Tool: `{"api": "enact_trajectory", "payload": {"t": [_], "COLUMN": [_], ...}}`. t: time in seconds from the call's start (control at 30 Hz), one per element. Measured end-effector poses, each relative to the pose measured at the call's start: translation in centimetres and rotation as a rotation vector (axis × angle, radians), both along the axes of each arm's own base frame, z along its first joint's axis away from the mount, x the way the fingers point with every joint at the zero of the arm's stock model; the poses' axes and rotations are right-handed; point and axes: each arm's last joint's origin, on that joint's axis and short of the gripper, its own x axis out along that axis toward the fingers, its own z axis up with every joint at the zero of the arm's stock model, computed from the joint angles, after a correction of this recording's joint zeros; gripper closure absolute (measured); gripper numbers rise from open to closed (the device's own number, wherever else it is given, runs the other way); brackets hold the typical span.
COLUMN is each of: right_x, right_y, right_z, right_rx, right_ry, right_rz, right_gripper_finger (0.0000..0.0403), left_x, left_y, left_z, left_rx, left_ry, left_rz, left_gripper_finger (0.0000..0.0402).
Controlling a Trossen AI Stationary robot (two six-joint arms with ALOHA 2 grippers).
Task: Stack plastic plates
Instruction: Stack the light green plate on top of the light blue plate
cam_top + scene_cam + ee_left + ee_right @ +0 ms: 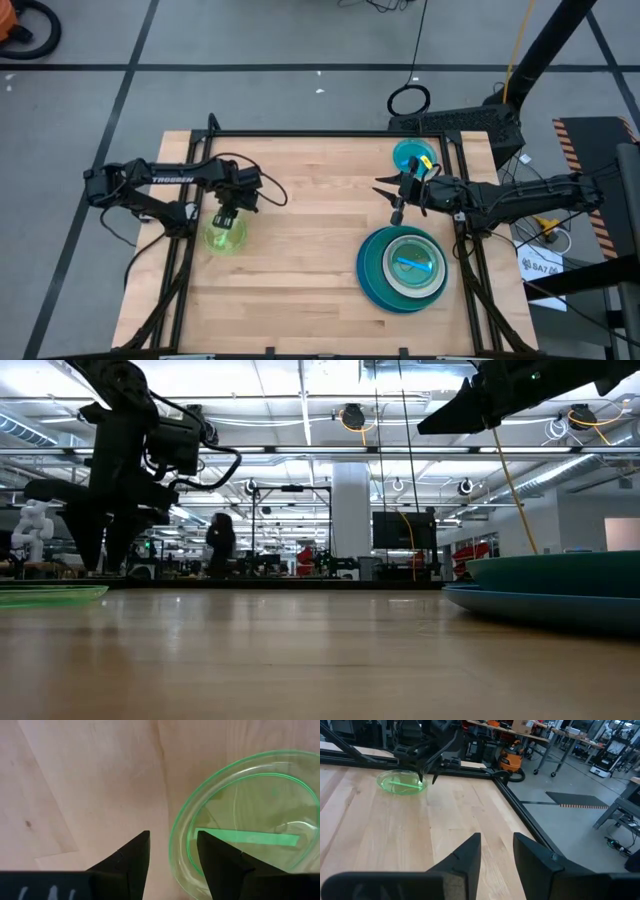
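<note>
A translucent lime green plate (226,238) (250,820) lies flat on the table's left part. My left gripper (225,215) (172,837) is open just above the plate's far rim (174,851), with one finger over the plate's inside and one outside it. On the right stands a stack (402,268) (560,585): a blue plate at the bottom, then teal, a pale one and a translucent cyan one on top. Another cyan plate (412,155) lies near the far right corner. My right gripper (393,203) (496,840) is open, held high between that plate and the stack.
A black frame (330,134) runs along the table's far edge and down both sides. Bare wood (310,240) lies between the green plate and the stack. In the low view, people and shop equipment show in the room beyond the table.
</note>
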Motion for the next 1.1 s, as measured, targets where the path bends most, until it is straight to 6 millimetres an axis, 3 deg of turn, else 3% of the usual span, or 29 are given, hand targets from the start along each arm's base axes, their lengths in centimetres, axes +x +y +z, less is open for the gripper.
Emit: {"api": "enact_trajectory", "payload": {"t": [0.27, 0.67, 1.1], "right_x": [0.0, 0.0, 0.0], "right_y": [0.0, 0.0, 0.0], "right_z": [-0.1, -0.1, -0.1], "right_rx": [0.0, 0.0, -0.003], "right_ry": [0.013, 0.014, 0.016], "right_rz": [0.0, 0.0, 0.0], "right_gripper_finger": [0.0296, 0.0296, 0.0296], "left_x": [0.1, 1.0, 1.1], "left_y": [0.1, 0.4, 0.5], "left_z": [-0.1, -2.0, -2.0], "left_rx": [-0.035, -0.069, -0.067], "left_ry": [-0.007, 0.054, 0.042], "left_rz": [0.014, 0.001, 0.001], "left_gripper_finger": [0.0232, 0.0232, 0.0232]}}
